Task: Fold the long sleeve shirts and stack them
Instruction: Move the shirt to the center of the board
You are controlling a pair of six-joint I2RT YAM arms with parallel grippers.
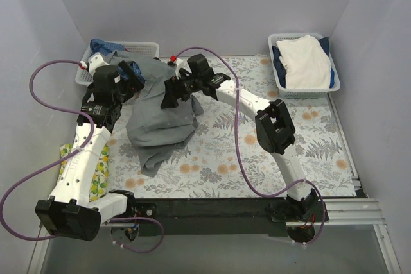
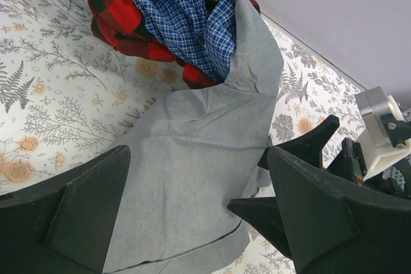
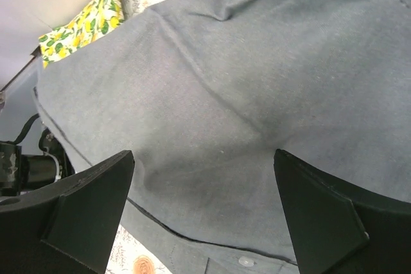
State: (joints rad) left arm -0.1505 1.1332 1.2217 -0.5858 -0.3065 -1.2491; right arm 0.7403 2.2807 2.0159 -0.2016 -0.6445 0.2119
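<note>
The mid-grey shirt point(image 1: 160, 117) lies in a crumpled heap at the left-centre of the table, its upper end draped toward the back-left basket point(image 1: 144, 47). My left gripper point(image 1: 131, 76) is open, its jaws wide apart just above the grey shirt point(image 2: 192, 152). Beyond it lie the red-black plaid shirt point(image 2: 112, 17) and the blue checked shirt point(image 2: 183, 14), spilling from the basket. My right gripper point(image 1: 172, 93) is open over the top of the heap; the grey cloth point(image 3: 257, 94) fills the right wrist view, with a button point(image 3: 244, 262) near the bottom. Neither gripper holds cloth.
A white basket point(image 1: 334, 81) at the back right holds folded white and blue cloth. The yellow lemon-print cloth point(image 1: 96, 174) lies at the table's left edge, also in the right wrist view point(image 3: 83, 24). The fern-print cover point(image 1: 270, 165) spreads under everything.
</note>
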